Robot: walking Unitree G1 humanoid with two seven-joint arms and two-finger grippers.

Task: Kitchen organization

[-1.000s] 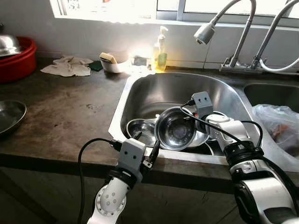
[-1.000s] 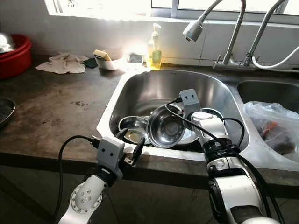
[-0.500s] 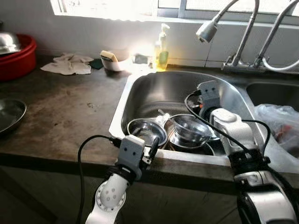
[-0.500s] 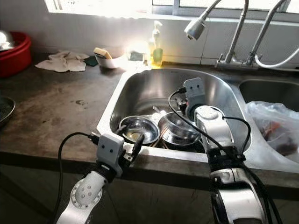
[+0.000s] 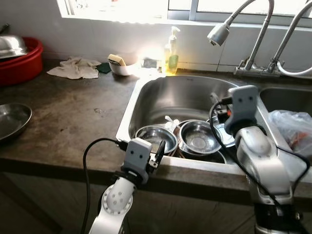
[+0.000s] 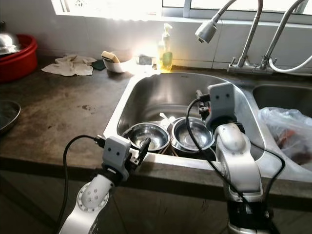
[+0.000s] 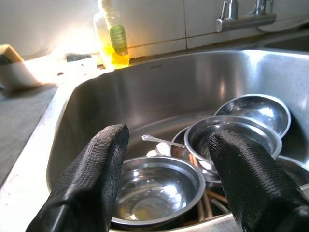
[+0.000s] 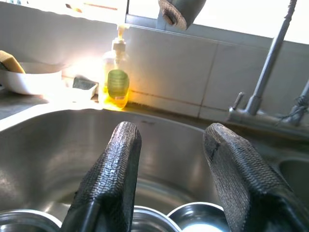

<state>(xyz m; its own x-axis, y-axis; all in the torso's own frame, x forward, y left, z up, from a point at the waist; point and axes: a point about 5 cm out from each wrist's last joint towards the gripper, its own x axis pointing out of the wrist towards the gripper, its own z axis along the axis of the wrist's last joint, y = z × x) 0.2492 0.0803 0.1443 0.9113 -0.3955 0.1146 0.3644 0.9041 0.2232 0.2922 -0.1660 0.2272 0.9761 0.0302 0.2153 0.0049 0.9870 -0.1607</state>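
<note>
Several steel bowls lie stacked in the steel sink [image 5: 127,117]. One bowl [image 5: 155,138] sits at the front left, and another [image 5: 199,137] rests upright beside it on the pile, with a spoon [image 7: 161,141] between them. My right gripper [image 5: 218,108] hovers above the pile's right side, open and holding nothing; its fingertips [image 8: 126,140] face the sink's back wall. At the sink's front edge my left gripper [image 5: 157,152] stands open and holding nothing, aimed at the front bowl [image 7: 154,191].
A soap bottle [image 5: 171,46] and a white dish with a sponge [image 5: 119,66] stand behind the sink. A spray faucet [image 5: 218,34] hangs over it. A cloth [image 5: 75,69], a red basin [image 5: 19,61] and a steel plate [image 5: 12,119] lie on the counter to the left. A plastic bag [image 5: 292,129] sits in the right basin.
My right gripper has let go of the steel bowl it held tilted; the bowl now rests upright on the pile. That gripper has risen up and to the right. The left gripper has barely moved.
</note>
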